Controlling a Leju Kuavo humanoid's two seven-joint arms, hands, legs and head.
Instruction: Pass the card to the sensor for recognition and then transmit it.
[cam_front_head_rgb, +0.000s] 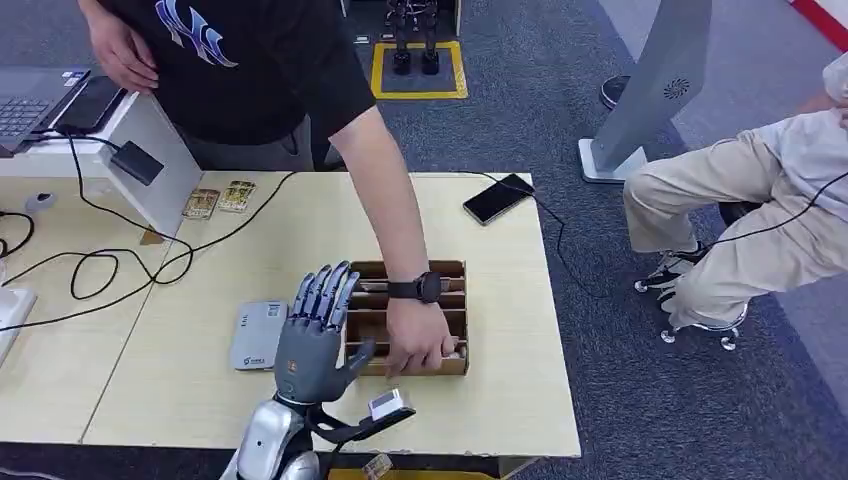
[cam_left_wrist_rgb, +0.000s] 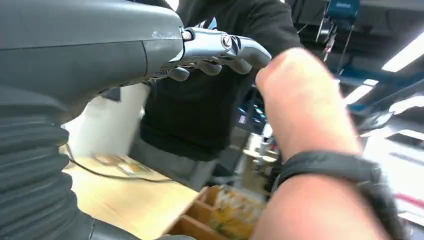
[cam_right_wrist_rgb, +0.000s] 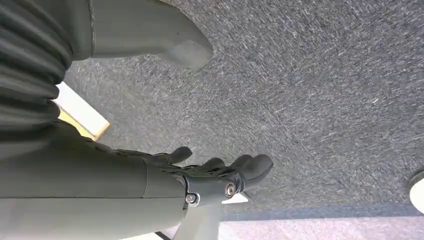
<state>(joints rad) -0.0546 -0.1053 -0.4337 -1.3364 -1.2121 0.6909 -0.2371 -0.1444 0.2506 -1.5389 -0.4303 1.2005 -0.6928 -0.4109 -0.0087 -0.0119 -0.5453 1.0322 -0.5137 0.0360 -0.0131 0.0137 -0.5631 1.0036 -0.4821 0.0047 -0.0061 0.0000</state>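
card box (cam_front_head_rgb: 455, 268) | person's hand (cam_front_head_rgb: 418, 343) inside | left robot hand (cam_front_head_rgb: 312, 340) beside, empty

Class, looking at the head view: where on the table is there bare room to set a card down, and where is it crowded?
Bare: the strip between the slotted box and phone. Crowded: the left hand and a person's hand at the box.

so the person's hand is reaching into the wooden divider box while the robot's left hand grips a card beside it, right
Not quite. In the head view the left hand holds nothing, its fingers spread and upright beside the wooden divider box. The person's hand is indeed reaching into that box.
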